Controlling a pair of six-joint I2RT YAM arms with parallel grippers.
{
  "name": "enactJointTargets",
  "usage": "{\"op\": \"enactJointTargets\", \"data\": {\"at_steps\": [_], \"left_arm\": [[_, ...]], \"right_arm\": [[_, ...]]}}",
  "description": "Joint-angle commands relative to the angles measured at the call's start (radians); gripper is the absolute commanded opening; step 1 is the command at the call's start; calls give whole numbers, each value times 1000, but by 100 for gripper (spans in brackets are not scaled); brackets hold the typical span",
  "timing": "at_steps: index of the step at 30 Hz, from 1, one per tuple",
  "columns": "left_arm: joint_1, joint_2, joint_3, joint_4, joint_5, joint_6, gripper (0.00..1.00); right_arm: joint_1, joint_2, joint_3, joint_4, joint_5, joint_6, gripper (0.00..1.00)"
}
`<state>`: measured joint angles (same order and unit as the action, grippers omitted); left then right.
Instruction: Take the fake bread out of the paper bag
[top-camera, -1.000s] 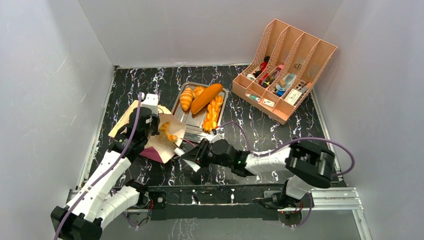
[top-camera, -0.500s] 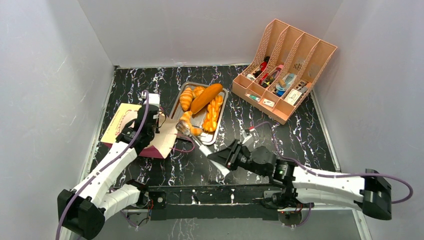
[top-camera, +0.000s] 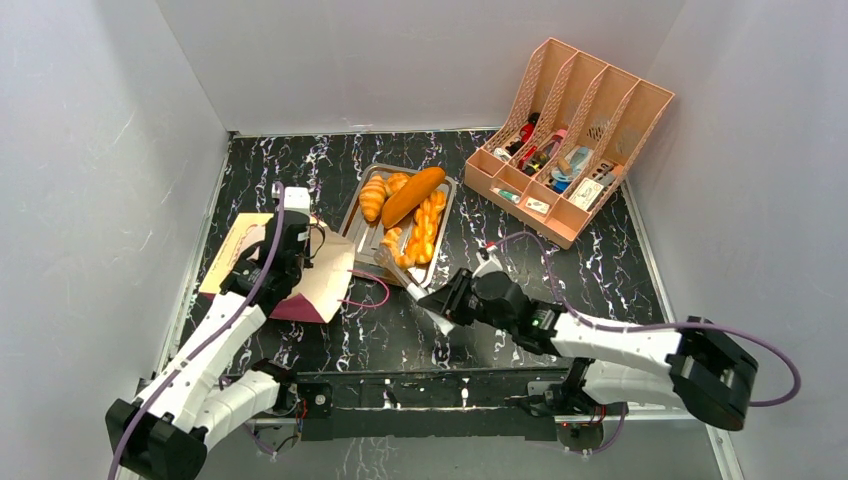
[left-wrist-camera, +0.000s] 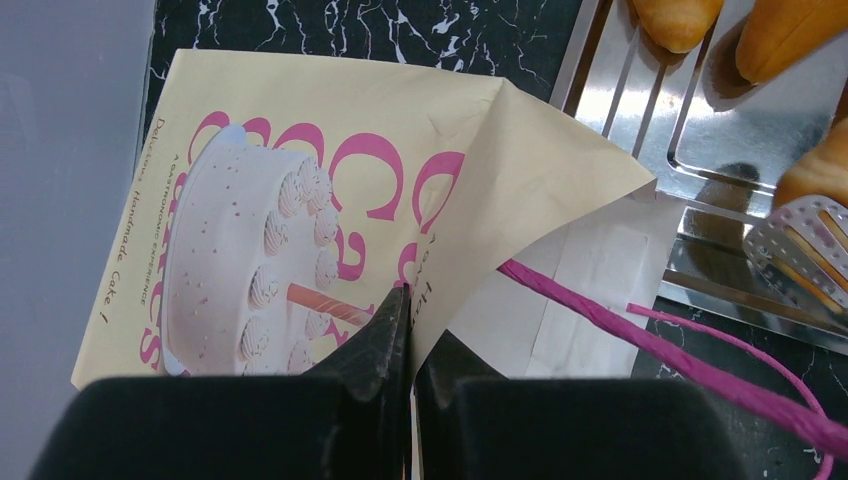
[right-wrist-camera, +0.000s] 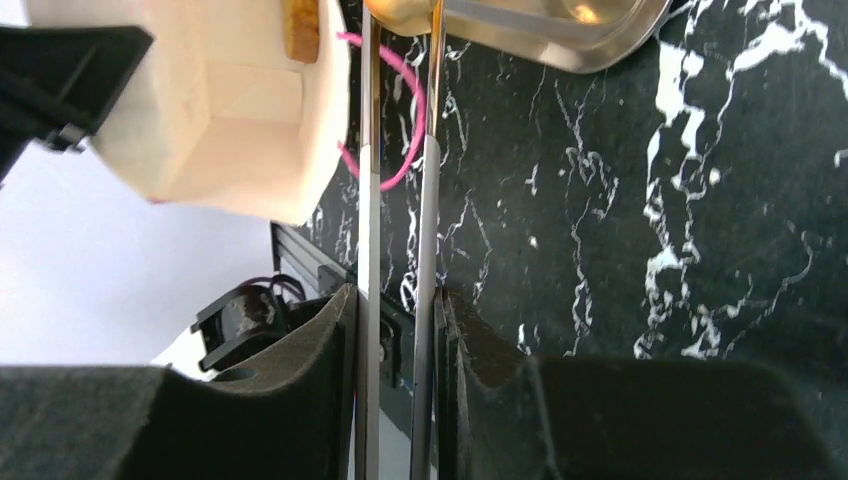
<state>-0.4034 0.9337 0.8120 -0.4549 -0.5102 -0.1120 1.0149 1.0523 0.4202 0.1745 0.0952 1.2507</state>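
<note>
The paper bag (top-camera: 290, 272) lies on its side at the left, mouth toward the metal tray (top-camera: 372, 232). My left gripper (top-camera: 283, 250) is shut on the bag's upper rim; in the left wrist view its jaws (left-wrist-camera: 411, 297) pinch the cream paper (left-wrist-camera: 300, 170). My right gripper (top-camera: 447, 302) is shut on metal tongs (top-camera: 408, 288). The tong tips hold a small pastry (top-camera: 392, 243) over the tray's near part. A baguette (top-camera: 413, 195), a croissant (top-camera: 373, 197) and a braided loaf (top-camera: 430, 228) lie in the tray. In the right wrist view a bread piece (right-wrist-camera: 300, 25) shows inside the bag (right-wrist-camera: 220, 120).
A peach file rack (top-camera: 565, 135) with small items stands at the back right. The bag's pink cord handle (top-camera: 368, 290) trails on the black marbled table between bag and tongs. Grey walls close in the left, back and right.
My right arm has drawn the tongs with the small pastry out of the bag's mouth and rightward over the tray. My left gripper kept its hold on the bag, which shifted slightly.
</note>
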Motion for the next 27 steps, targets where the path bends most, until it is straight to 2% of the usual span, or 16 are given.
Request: {"op": "enactJointTargets", "data": {"at_steps": [1,19,22,27], "left_arm": [[2,-45,39,-65,9,0,0],[1,-106,45,-91,18,-23,0],[1,-109,39,-85,18,-22,0],[2,-100,39,-72,19,-18,0]], "right_arm": [[-76,105,116,218,-124,-86,0],[-139,403,208,385,-303,-65,0],[-156,430,200,411,-320,-48,9],[-192,474,168,480,-371,2,33]]}}
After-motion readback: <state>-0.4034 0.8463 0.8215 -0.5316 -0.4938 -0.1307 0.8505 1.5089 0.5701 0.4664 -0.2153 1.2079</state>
